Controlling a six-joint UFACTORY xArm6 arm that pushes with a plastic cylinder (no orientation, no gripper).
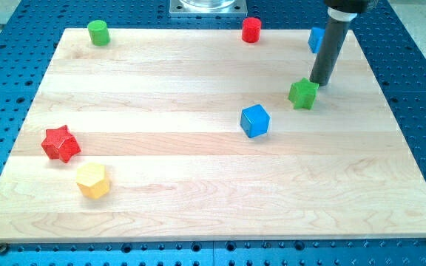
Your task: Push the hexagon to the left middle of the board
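The yellow hexagon [92, 180] lies near the board's lower left, just below and to the right of the red star [60, 143]. My tip [319, 83] rests on the board at the upper right, touching or almost touching the upper right side of the green star-like block [302, 93]. The tip is far from the hexagon, across most of the board's width. A blue block [316, 38] is partly hidden behind the rod.
A blue cube [255, 120] sits right of centre. A green cylinder [97, 32] stands at the top left and a red cylinder [251, 29] at the top middle. The wooden board [198, 207] lies on a blue perforated table.
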